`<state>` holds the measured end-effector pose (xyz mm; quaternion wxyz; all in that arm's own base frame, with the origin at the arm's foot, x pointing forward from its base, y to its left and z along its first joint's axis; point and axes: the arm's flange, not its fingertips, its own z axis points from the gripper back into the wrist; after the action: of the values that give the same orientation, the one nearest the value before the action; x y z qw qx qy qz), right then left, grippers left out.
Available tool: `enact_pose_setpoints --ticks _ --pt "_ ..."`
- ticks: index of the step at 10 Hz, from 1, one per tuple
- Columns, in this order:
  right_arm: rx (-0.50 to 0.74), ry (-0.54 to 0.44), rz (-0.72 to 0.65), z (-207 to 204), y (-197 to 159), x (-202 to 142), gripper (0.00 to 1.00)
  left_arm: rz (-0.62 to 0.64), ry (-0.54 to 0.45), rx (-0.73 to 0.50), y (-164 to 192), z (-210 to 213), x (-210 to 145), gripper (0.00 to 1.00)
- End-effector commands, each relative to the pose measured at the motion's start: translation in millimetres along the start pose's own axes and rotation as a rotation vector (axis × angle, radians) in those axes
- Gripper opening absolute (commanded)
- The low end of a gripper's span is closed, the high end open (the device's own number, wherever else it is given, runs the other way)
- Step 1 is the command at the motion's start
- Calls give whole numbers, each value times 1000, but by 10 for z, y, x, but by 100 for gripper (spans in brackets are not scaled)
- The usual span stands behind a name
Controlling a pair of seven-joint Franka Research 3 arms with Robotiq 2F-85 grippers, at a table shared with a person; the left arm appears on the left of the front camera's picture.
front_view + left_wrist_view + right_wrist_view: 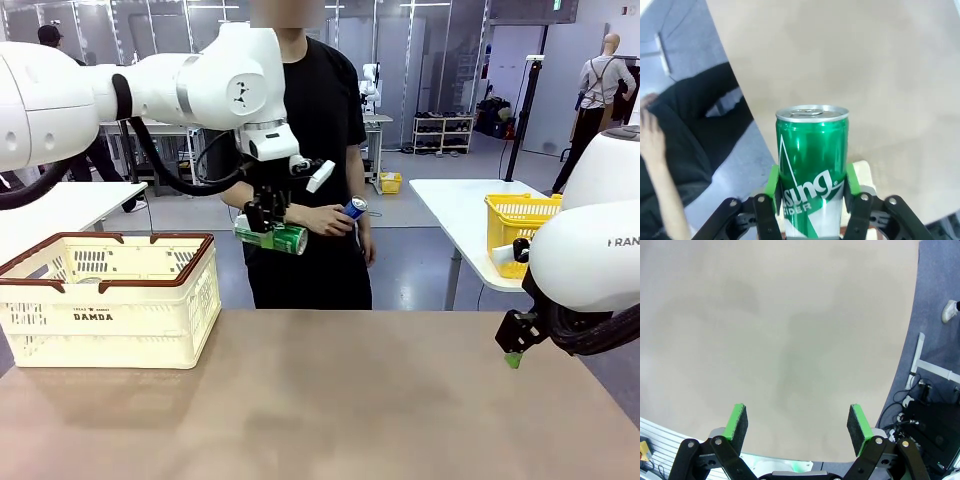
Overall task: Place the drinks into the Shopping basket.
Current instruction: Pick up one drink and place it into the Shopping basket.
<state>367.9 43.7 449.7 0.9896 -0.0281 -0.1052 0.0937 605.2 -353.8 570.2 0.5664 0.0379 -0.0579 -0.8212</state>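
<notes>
Left hand (268,224): clamped on green can (290,240), aloft. Transfer step, I judge; next, carry over Shopping basket (110,300) at 8 o'clock, release.

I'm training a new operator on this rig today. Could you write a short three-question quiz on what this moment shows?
1. What does the left claw grip? A) a bottle B) a green can C) a basket handle
2. True or false: the right claw is shut on a drink.
3. Fill in: the person's hand holds a second can, coloured ____.
Key: 1 B; 2 false, its jaws stand open and empty over the table; 3 blue.
</notes>
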Motion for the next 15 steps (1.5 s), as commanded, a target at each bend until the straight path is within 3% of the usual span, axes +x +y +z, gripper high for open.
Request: enact_pose_setpoints --ticks 1,6,10,13,15 --pt "-2 -1 5 10 -9 -2 100 128 -10 49 -46 256 -400 58" --pt "-2 -1 5 10 -9 -2 100 367 -47 102 -459 389 -1598 58" --pt "-2 -1 5 10 -9 -2 100 490 -89 152 -660 208 -2240 58" --pt "-2 -1 5 10 -9 -2 100 484 -34 170 -609 -13 -2629 58" --pt "-2 -1 5 10 -9 -2 100 415 -48 172 -592 -130 -2767 58"
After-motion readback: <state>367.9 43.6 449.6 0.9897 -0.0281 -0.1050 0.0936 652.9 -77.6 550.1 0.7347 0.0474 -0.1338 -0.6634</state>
